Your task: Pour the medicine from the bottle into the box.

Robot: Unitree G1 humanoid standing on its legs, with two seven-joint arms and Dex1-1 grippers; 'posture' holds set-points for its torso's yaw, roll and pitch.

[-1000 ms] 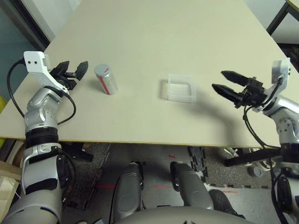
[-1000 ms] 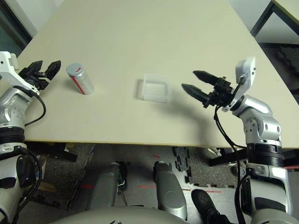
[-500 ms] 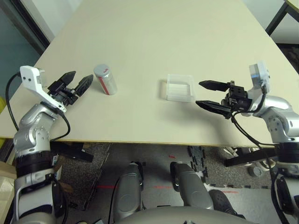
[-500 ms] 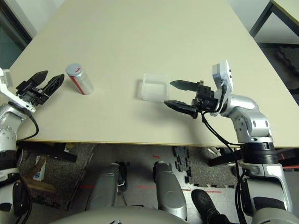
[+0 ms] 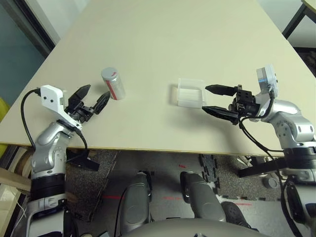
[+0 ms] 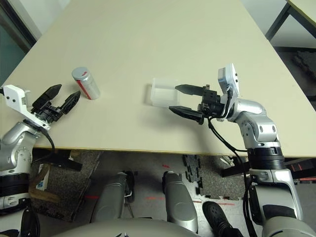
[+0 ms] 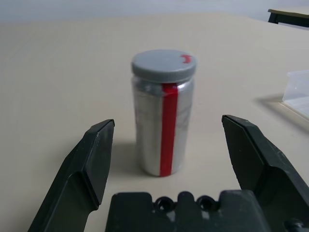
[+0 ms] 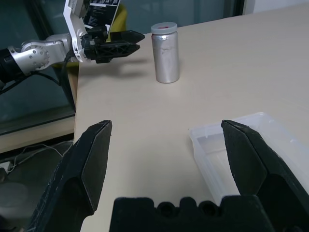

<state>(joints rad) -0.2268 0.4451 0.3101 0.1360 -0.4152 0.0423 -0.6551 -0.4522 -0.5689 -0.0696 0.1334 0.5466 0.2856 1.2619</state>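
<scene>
bottle (image 7: 163, 112) upright, capped — dead ahead of left gripper (image 5: 93, 98), just short of its wide-open, empty fingers | right gripper (image 5: 219, 100) spread, empty, beside box (image 5: 190, 93)

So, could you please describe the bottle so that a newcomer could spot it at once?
On the beige table, look toward the robot's left side, just ahead of the left gripper. The bottle stands upright there: a small silver cylinder with a red stripe and a grey cap, unlike the clear box.

Broad beige table (image 5: 163, 44) — grey speckled floor (image 5: 168, 192) below, another table (image 7: 288, 13) beyond.
</scene>
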